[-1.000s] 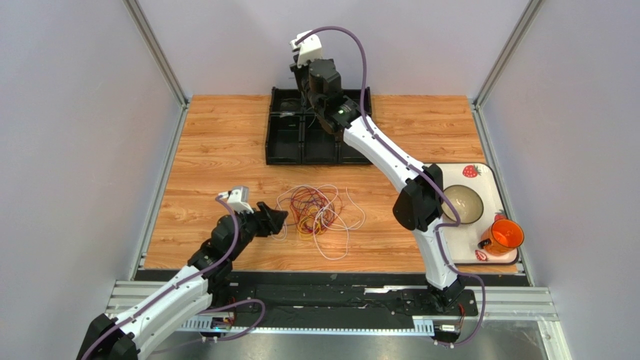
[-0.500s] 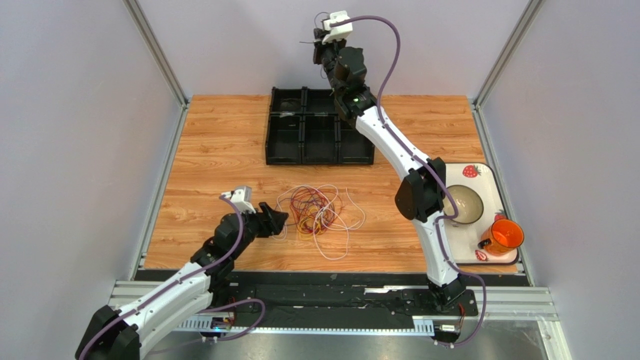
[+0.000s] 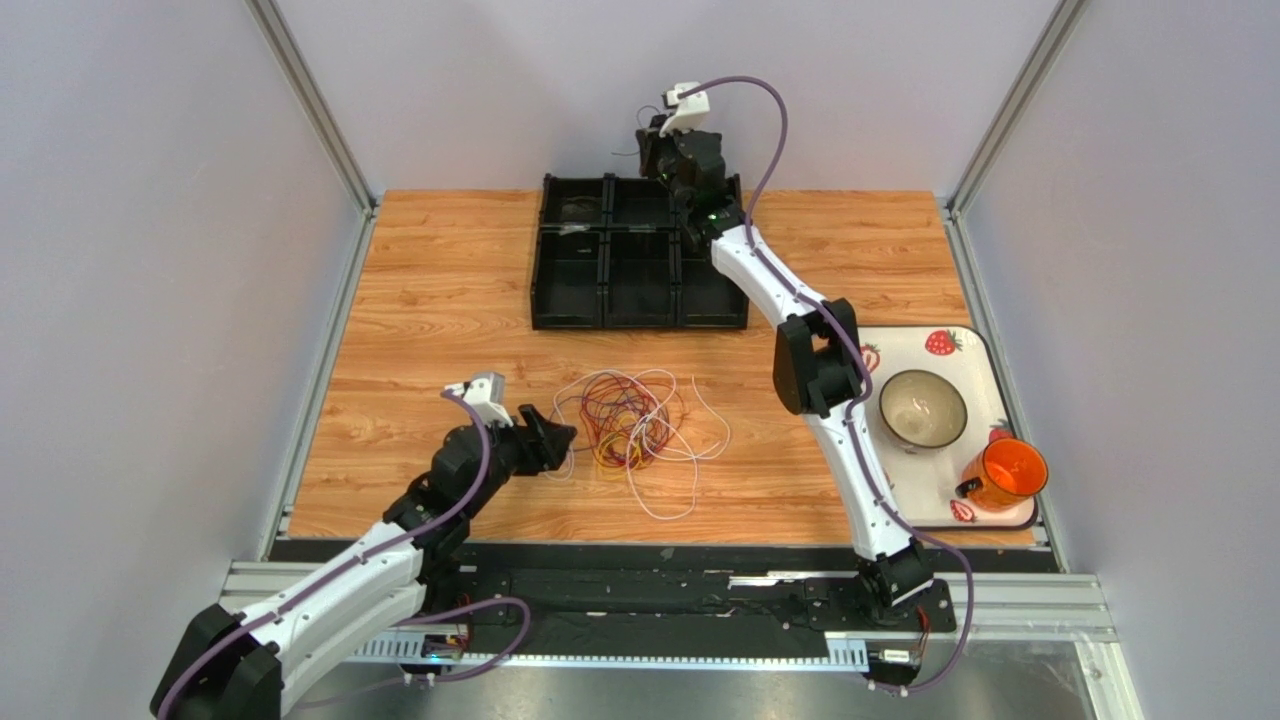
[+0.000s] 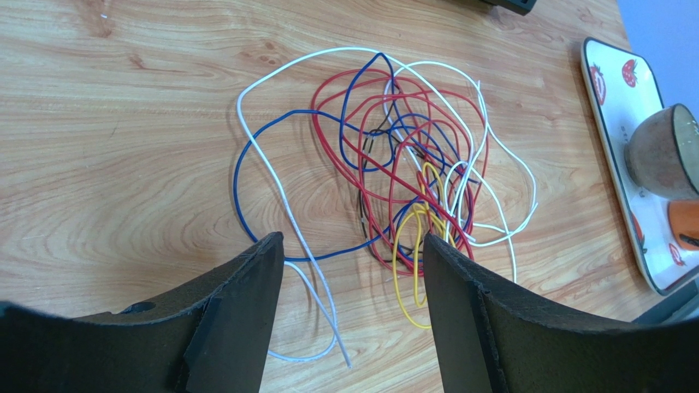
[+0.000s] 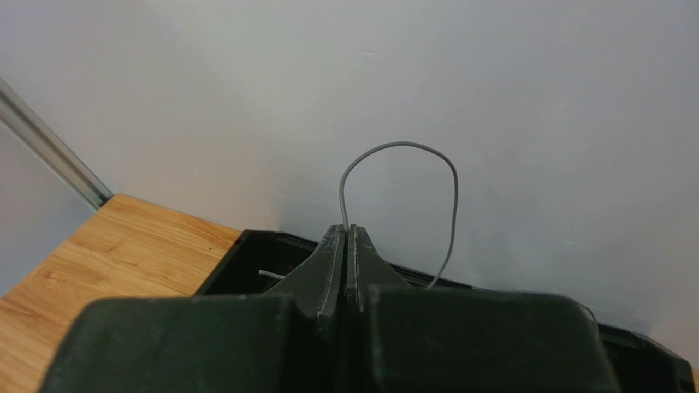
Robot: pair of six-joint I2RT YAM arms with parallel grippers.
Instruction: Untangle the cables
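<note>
The cables (image 3: 631, 420) lie as a loose tangle of red, blue, white, yellow and dark wires on the wooden table; the left wrist view shows the same cables (image 4: 410, 164) spread just ahead of my fingers. My left gripper (image 3: 559, 443) hovers open at the tangle's left edge, and between its fingertips (image 4: 353, 246) pass a white strand and a blue strand, untouched. My right gripper (image 3: 649, 143) is held high at the back wall above the black tray (image 3: 571, 285). It is shut (image 5: 348, 229) on a thin grey cable (image 5: 402, 146) that arches up out of the jaws and drops behind them.
The black tray (image 5: 238, 254) has several compartments and sits at the table's far edge. At the right, a white strawberry-print tray (image 3: 962, 348) carries a bowl (image 3: 921, 408) and an orange cup (image 3: 1014, 471). Grey walls close in the left, right and back.
The right arm moved from over the black tray toward the back wall with the grey cable and sank. The left gripper stayed almost still beside the tangle.
</note>
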